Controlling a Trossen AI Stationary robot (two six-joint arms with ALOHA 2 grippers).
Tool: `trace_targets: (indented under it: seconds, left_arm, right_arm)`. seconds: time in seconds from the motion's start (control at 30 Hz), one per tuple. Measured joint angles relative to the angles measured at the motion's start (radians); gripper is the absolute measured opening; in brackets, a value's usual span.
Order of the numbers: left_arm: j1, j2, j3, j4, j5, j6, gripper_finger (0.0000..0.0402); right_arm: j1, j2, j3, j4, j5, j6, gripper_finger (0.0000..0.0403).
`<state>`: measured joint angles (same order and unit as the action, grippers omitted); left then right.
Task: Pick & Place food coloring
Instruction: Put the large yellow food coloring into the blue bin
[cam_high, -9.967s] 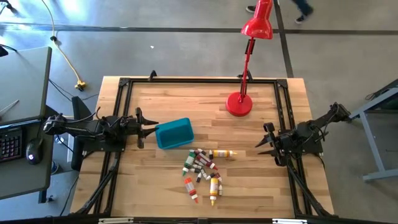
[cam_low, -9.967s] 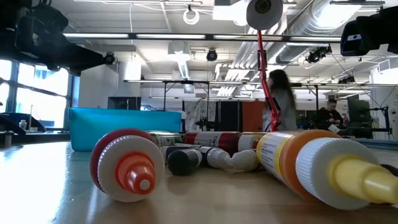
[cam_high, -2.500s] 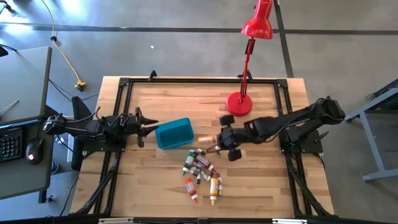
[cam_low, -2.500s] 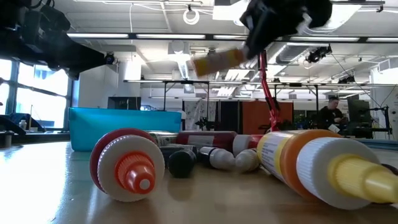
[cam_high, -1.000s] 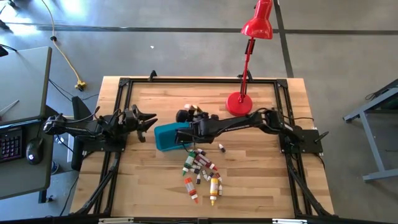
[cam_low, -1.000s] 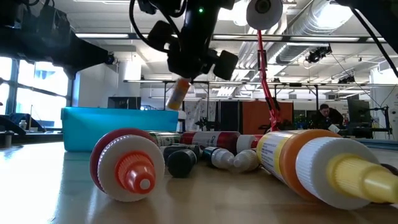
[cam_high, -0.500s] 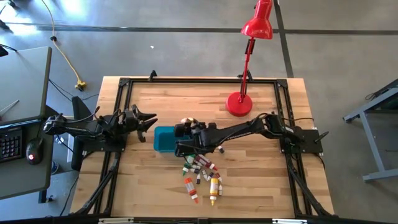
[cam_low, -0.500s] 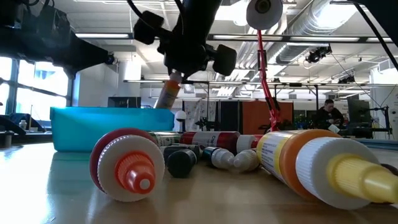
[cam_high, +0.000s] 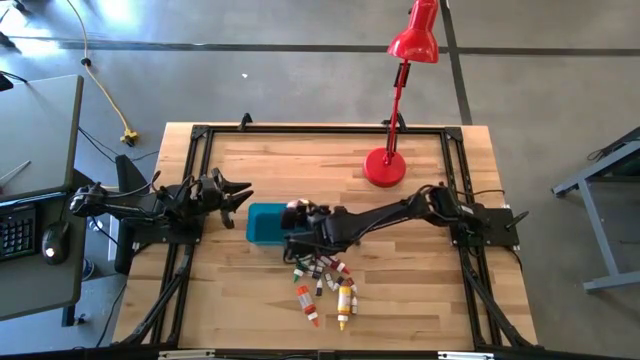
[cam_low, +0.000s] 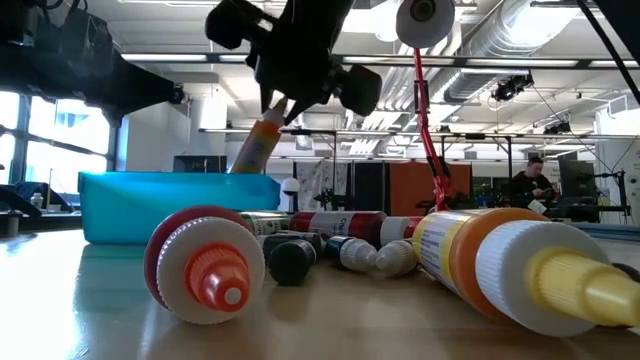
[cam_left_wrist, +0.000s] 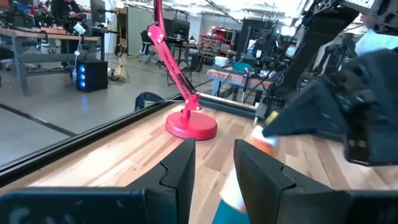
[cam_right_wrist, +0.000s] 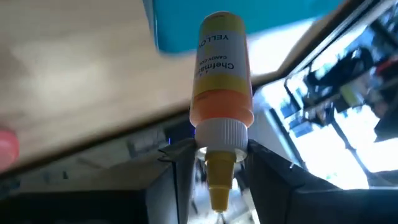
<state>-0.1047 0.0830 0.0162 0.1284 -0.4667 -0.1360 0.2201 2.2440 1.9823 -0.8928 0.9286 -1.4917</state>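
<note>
I have the right gripper (cam_right_wrist: 214, 163) clamped on a yellow-orange food coloring bottle (cam_right_wrist: 221, 87) tilted over the teal tub (cam_high: 266, 222), the other bottles (cam_high: 322, 280) heaped on the bench (cam_high: 420, 290), my left gripper (cam_high: 236, 196) part-open beside the tub

Right gripper (cam_high: 298, 222), off at right edge before, now reaches over teal tub (cam_high: 264, 224) gripping yellow bottle (cam_low: 254, 148) taken from pile; tub nudged left
</note>
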Motion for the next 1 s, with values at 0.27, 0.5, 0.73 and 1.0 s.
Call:
trace_targets:
  seconds: [0.27,0.5,0.73,1.0]
  left_arm:
    - [0.000,0.000,0.000,0.000,0.000,0.000,0.0107]
    - [0.000,0.000,0.000,0.000,0.001,-0.004,0.0107]
    - [0.000,0.000,0.000,0.000,0.001,-0.004,0.0107]
    - [0.000,0.000,0.000,0.000,0.004,-0.004,0.0107]
  right_arm:
    - [-0.004,0.000,0.000,-0.060,-0.125,0.075,0.0119]
    - [-0.047,0.000,-0.001,-0.109,-0.210,0.019,0.0119]
    - [-0.072,0.000,-0.001,-0.059,-0.231,-0.096,0.0119]
    - [-0.085,0.000,-0.128,0.013,-0.145,-0.174,0.0119]
